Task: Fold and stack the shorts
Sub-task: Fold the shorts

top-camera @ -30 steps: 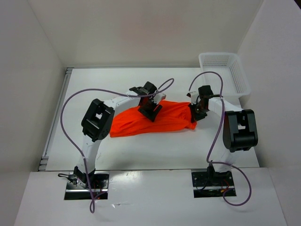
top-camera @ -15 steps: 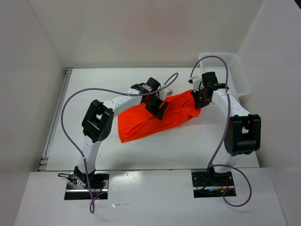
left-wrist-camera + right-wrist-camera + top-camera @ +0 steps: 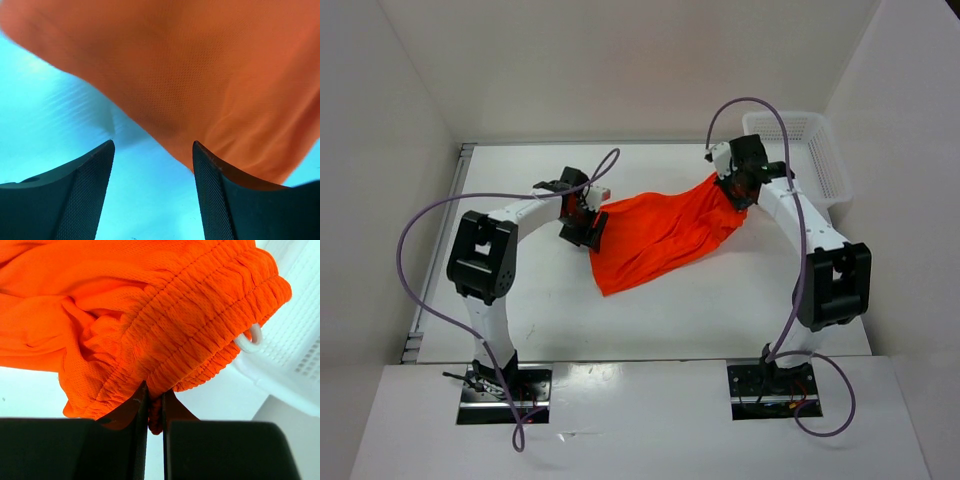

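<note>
The bright orange shorts (image 3: 660, 235) hang stretched across the table's middle, high at the right and trailing down to the lower left. My right gripper (image 3: 732, 190) is shut on the gathered waistband (image 3: 200, 325), with a loop of white drawstring (image 3: 250, 340) beside it. My left gripper (image 3: 588, 222) sits at the shorts' left edge; its jaws stand open with only table between them, and the orange fabric (image 3: 210, 70) lies just ahead of the fingertips and behind the right finger.
A white plastic basket (image 3: 820, 150) stands at the back right corner, close to my right gripper; it also shows in the right wrist view (image 3: 295, 340). White walls enclose the table on three sides.
My right gripper has lifted the waistband up and back toward the basket. My left gripper has stayed open and moved left. The shorts swung from a flat band into a hanging diagonal.
</note>
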Robot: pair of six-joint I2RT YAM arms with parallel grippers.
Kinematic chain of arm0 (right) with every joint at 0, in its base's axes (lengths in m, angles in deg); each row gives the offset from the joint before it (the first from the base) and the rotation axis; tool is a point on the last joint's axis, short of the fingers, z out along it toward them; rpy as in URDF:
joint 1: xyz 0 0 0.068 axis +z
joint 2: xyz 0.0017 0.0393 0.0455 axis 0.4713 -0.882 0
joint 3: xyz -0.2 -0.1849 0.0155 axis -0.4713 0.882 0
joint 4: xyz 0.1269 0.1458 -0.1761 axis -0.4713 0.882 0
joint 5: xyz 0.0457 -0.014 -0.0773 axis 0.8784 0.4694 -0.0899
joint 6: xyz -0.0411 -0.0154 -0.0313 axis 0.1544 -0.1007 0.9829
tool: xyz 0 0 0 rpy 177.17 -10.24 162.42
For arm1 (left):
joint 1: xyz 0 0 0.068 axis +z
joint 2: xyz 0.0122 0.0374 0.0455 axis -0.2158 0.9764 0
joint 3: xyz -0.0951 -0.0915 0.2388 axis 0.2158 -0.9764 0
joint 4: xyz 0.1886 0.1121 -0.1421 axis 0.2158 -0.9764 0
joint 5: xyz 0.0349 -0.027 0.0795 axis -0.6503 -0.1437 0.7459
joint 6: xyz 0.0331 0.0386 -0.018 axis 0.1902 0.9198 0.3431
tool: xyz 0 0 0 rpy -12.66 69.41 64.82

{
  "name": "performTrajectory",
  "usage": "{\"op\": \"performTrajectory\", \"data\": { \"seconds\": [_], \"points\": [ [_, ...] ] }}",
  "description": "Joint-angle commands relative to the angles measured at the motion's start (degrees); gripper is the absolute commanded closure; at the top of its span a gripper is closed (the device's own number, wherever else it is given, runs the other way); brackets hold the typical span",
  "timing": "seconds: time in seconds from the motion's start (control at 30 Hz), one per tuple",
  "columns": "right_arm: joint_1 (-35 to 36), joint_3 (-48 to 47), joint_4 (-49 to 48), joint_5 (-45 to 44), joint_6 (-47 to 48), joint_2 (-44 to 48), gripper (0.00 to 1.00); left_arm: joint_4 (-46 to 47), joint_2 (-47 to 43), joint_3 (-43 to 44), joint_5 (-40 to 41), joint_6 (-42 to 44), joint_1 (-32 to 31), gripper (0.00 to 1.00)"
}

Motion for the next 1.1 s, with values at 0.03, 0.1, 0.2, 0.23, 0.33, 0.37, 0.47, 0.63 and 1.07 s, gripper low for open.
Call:
{"op": "performTrajectory", "data": {
  "seconds": [0.03, 0.1, 0.2, 0.23, 0.33, 0.37, 0.47, 0.63, 1.07],
  "points": [
    [5.4, -5.9, -2.8, -6.8, 1.6, -2.5, 1.00, 3.5, 4.0, 0.3, -1.7, 0.3, -1.3, 0.29],
    [9.2, -7.2, -3.5, -8.0, 1.6, -3.7, 1.00, 4.0, 7.4, 1.4, -2.2, 0.3, -1.3, 0.30],
    [12.9, -10.4, -3.5, -8.8, 1.6, -5.3, 1.00, 4.0, 10.9, 3.4, -2.2, 0.3, -1.3, 0.42],
    [13.9, -11.1, -3.5, -8.8, 1.1, -6.1, 1.00, 4.0, 10.9, 3.4, -2.2, 0.3, -1.3, 0.48],
    [19.0, -12.8, -4.2, -9.9, 1.1, -6.8, 1.00, 4.5, 12.0, 3.4, -3.6, 0.3, -0.7, 0.69],
    [20.2, -13.3, -4.2, -10.7, 1.1, -7.5, 1.00, 4.5, 12.0, 3.4, -4.4, 0.3, -0.7, 0.73],
    [24.8, -13.9, -4.2, -10.2, 0.6, -8.8, 1.00, 5.0, 12.7, 3.4, -6.2, 0.3, 0.5, 0.83],
    [31.7, -15.9, -4.2, -10.2, 0.0, -12.3, 1.00, 5.0, 13.2, 4.5, -8.0, 0.3, 1.9, 0.88],
    [39.9, -23.0, -5.3, -7.4, -4.9, -22.5, 0.98, 5.6, 13.7, 5.0, -9.1, 0.3, 2.4, 0.89]
  ]
}}
